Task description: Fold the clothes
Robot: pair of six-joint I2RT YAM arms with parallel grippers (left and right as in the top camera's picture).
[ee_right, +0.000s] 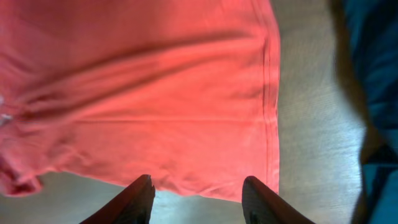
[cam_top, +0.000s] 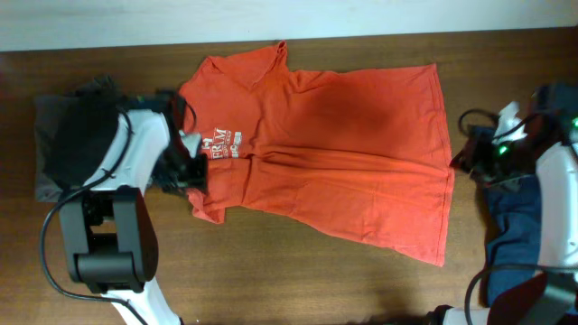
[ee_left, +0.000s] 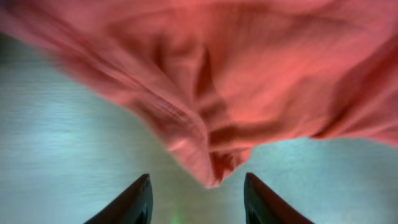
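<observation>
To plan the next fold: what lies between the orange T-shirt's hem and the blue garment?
Only a bare strip of table, shown in the right wrist view, separates the orange T-shirt from the blue garment.

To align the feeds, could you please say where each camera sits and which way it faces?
Overhead: above the table, facing down on the orange-red T-shirt; left gripper and right gripper show.
Left wrist: left arm, facing a bunched T-shirt fold; own fingers show.
Right wrist: right arm, facing the T-shirt hem and navy garment; own fingers show.
All share the T-shirt.
</observation>
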